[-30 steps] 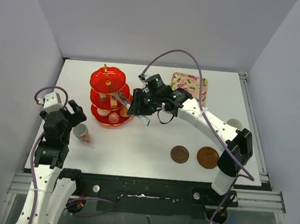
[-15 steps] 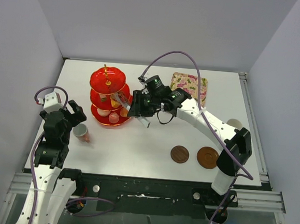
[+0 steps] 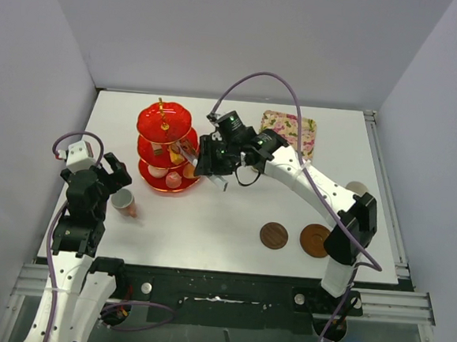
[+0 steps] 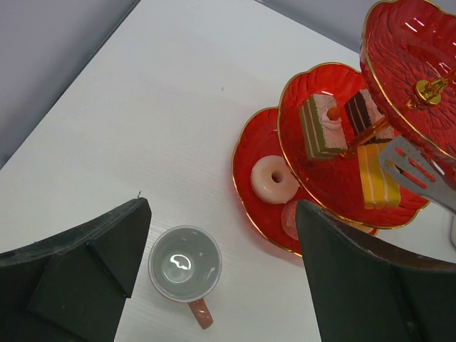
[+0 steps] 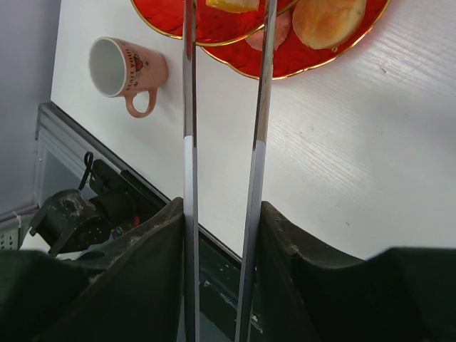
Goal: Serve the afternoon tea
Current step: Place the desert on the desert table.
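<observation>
The red three-tier stand (image 3: 164, 125) stands at the back left, with small cakes on its tiers. In the left wrist view the middle tier holds a green layered cake (image 4: 313, 127), a chocolate cake (image 4: 363, 112) and a yellow cake (image 4: 375, 185); a pink doughnut (image 4: 274, 179) lies on the bottom tier. My right gripper (image 3: 214, 158) is shut on metal tongs (image 3: 184, 149), whose tips reach in at the middle tier by the yellow cake. My left gripper (image 3: 109, 176) is open above the pink cup (image 3: 123, 202), which stands upright and empty. Two brown saucers (image 3: 273, 235) (image 3: 316, 240) lie at the front right.
A floral box (image 3: 289, 131) sits at the back right. A pale cup rim (image 3: 357, 187) shows behind the right arm's elbow. In the right wrist view a bun (image 5: 329, 21) lies on the bottom tier and the pink cup (image 5: 125, 68) is to the left.
My right gripper and the tongs are still at the stand's middle tier. The left arm and cup have not moved.
</observation>
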You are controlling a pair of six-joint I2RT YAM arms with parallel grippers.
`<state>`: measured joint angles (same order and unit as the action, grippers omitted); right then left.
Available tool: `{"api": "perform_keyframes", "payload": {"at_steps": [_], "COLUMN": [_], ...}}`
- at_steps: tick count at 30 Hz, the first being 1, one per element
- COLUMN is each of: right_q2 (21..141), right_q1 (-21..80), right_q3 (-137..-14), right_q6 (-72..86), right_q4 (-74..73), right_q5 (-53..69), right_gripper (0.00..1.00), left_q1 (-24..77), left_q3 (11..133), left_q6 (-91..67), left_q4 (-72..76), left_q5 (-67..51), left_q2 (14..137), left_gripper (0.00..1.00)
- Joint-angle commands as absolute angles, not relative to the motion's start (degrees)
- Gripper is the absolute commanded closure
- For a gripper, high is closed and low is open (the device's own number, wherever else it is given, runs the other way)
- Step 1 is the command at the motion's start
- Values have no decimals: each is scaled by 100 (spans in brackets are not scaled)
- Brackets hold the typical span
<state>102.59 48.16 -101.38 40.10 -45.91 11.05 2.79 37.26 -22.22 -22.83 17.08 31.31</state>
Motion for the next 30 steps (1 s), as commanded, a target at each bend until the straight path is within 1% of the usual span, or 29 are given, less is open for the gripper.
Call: {"api": "perform_keyframes", "payload": {"at_steps": [1, 7, 9, 11, 15, 20, 26, 30], "right_q2": [10353, 10151, 10138, 10146, 10158, 10215, 10214, 10343], "right_q1": [4893, 4912, 4913, 4908, 4921, 5019, 5127, 5221], "right_q3": [-10441, -10255, -10250, -10309, -10415, -10664, -10751, -10953], "right_q6": [3850, 3925, 3937, 3918, 3848, 3883, 3938, 3938], "right_q4": [-4543, -4181, -4210, -4326, -4535, -4880, -4873, -5185], "right_q5": [1224, 1480, 1411, 1319, 1267, 808, 733, 432], "right_gripper": [68, 73, 78, 86, 92, 93, 94, 94], "left_q1": [272, 272, 272, 274, 271, 272, 272, 272], "left_q3": [3788, 3788, 3788, 3788, 3788, 3788, 3788, 3788], "left_q6": [-2197, -2194, -2197, -2198, -2197, -2202, -2202, -2206], "left_q4": [-1972, -1978, -1970, -1972, -1963, -1969, -1971, -1969], "left_q5": [1648, 1652, 1652, 1652, 1644, 1657, 1644, 1644], "left_q2": [3101, 3092, 3102, 3098, 3081, 3068, 3071, 3072], "left_gripper": [18, 18, 18, 19, 19, 19, 18, 18]}}
